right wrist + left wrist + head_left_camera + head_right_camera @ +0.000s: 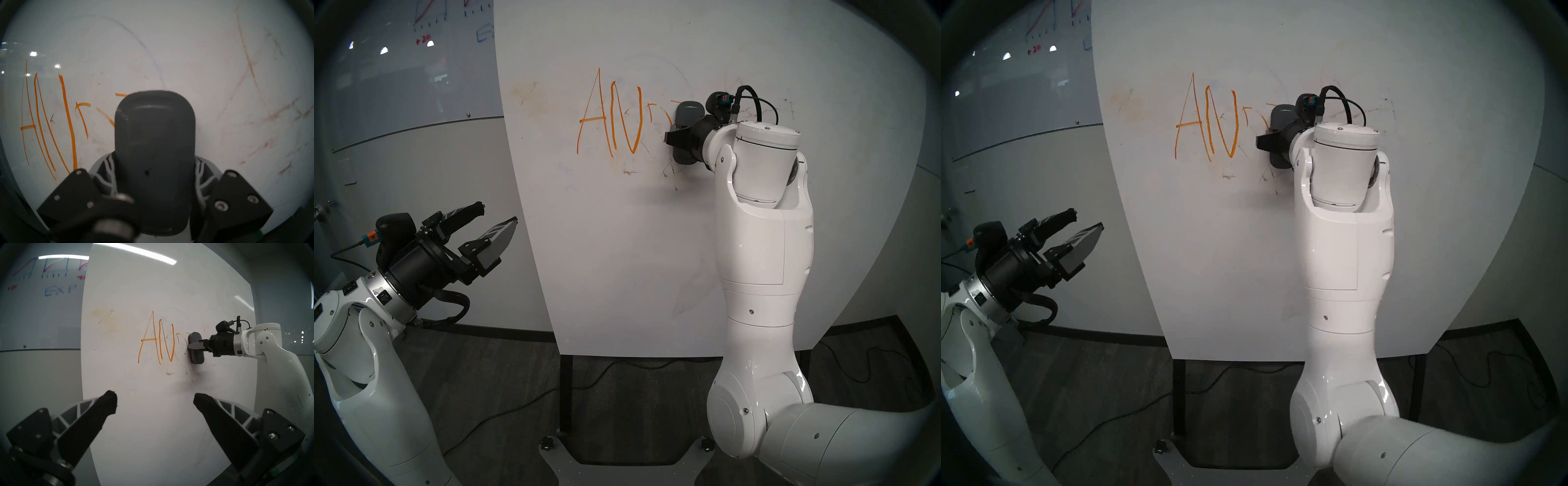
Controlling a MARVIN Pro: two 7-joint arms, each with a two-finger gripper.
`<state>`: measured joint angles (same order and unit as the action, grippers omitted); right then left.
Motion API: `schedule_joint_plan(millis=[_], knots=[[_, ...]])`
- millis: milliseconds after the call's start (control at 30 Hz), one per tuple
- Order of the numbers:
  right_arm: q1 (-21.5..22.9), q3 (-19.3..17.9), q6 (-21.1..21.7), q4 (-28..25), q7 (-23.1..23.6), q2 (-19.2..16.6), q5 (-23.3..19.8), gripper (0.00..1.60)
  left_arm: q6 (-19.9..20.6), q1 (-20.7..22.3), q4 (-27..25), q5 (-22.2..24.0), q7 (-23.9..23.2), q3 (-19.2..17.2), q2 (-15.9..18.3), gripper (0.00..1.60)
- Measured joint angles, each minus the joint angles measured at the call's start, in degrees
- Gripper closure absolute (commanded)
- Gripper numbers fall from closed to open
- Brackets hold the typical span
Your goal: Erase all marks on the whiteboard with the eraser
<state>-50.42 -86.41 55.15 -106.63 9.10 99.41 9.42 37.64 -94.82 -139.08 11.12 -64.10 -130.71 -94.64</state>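
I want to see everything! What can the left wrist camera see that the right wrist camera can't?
Left wrist only: the open left hand, the blue and red graph scribbles, the white right arm.
Right wrist only: the tiny centre dot on the dark grey oblong eraser.
Both: that eraser, gripped in the right hand, the orange marker letters, the big white whiteboard.

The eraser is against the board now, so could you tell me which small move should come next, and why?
Probably slide the eraser, held in the right claw, leftward along the whiteboard: the orange marks to its left are unwiped, with D fragments beside its edge, then the N and A.
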Motion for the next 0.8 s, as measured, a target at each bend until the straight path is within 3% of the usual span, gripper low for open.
schedule_joint_plan(millis=[800], knots=[[3.38,-0.71,0.07,1.22,0.63,-0.26,-1.3,1.6,0.0,0.0,0.0,0.0,0.0,0.0,0.0,0.0]])
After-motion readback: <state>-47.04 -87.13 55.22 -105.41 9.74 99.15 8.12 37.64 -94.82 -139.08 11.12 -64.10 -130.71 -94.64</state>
